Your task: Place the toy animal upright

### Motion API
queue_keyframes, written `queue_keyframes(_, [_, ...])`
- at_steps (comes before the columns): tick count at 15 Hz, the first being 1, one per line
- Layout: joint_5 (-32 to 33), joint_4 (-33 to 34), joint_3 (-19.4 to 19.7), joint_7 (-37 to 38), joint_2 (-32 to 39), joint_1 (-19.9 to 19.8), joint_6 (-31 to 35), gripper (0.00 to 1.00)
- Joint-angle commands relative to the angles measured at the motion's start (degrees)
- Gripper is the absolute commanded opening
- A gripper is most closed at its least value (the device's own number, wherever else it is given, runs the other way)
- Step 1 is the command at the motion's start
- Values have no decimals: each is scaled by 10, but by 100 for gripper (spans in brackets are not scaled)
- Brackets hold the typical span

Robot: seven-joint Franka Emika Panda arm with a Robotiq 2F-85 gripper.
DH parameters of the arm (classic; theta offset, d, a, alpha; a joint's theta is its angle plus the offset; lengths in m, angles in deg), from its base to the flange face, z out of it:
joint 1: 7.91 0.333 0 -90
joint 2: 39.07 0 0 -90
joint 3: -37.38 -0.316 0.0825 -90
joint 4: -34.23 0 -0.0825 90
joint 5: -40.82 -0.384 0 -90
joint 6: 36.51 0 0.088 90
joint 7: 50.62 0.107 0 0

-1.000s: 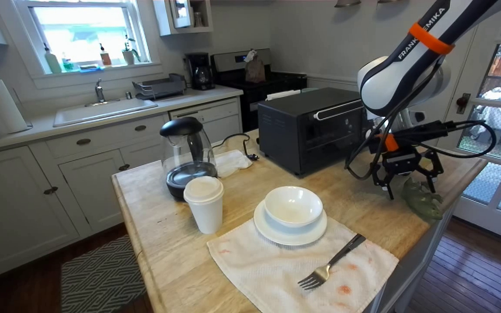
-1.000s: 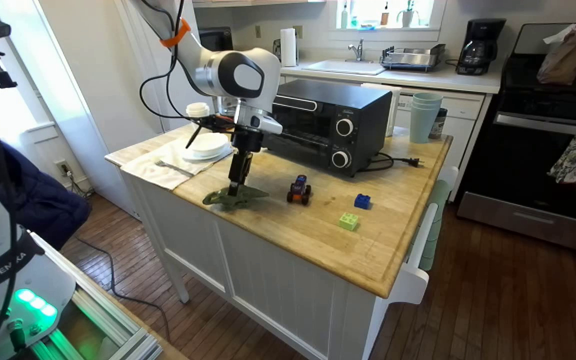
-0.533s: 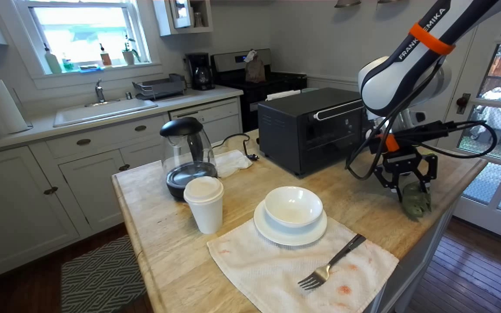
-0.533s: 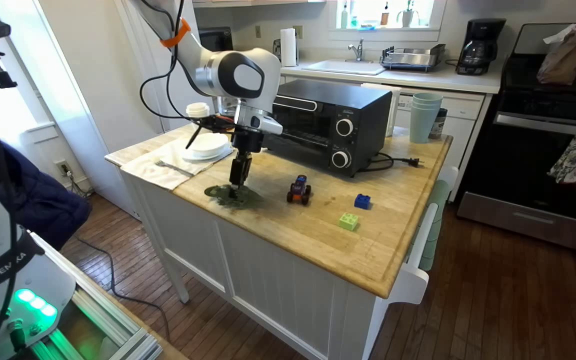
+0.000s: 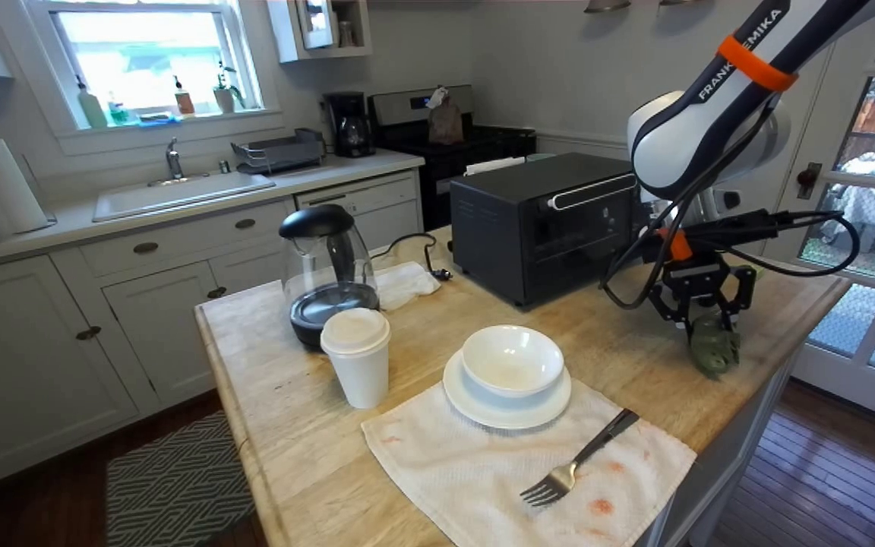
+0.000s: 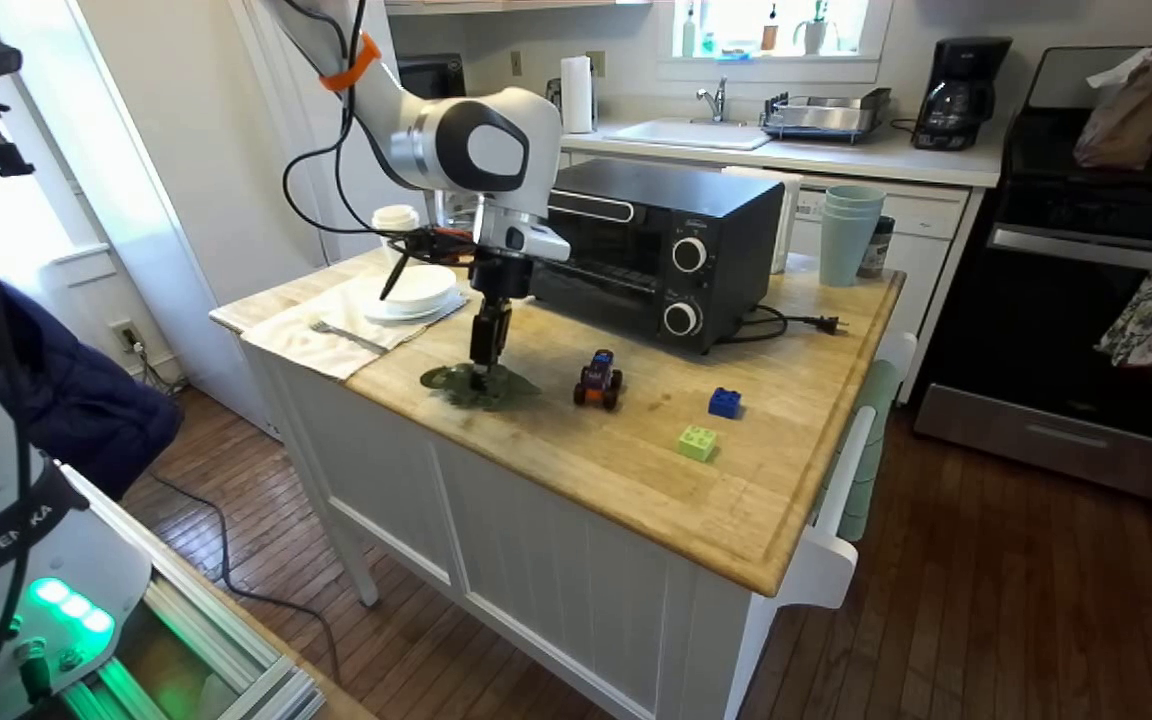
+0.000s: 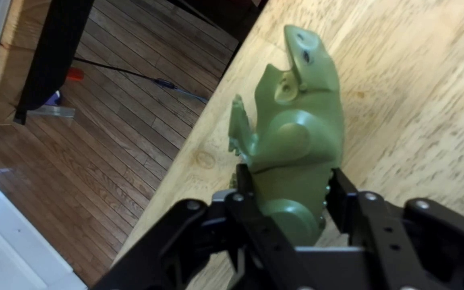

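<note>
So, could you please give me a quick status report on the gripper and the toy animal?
Gripper closed on the toy animal, one finger each side. Animal on its side, not yet upright. Toy truck nearby, not touching; table edge close.

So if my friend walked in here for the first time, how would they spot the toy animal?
Find the black toaster oven on the wooden tabletop. In front of it, near the tabletop's edge, the robot's gripper pinches the toy animal. Unlike the toy truck, blue block and lime block, it's a dull-green creature with an open mouth.
</note>
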Motion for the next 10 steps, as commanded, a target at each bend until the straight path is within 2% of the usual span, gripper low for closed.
queue_keyframes(1, [5,-46,6,26,-41,10,90,22])
queue_keyframes(6, [5,-120,12,78,-90,22,252,22])
queue_keyframes(10, [2,-164,14,102,-112,25,342,22])
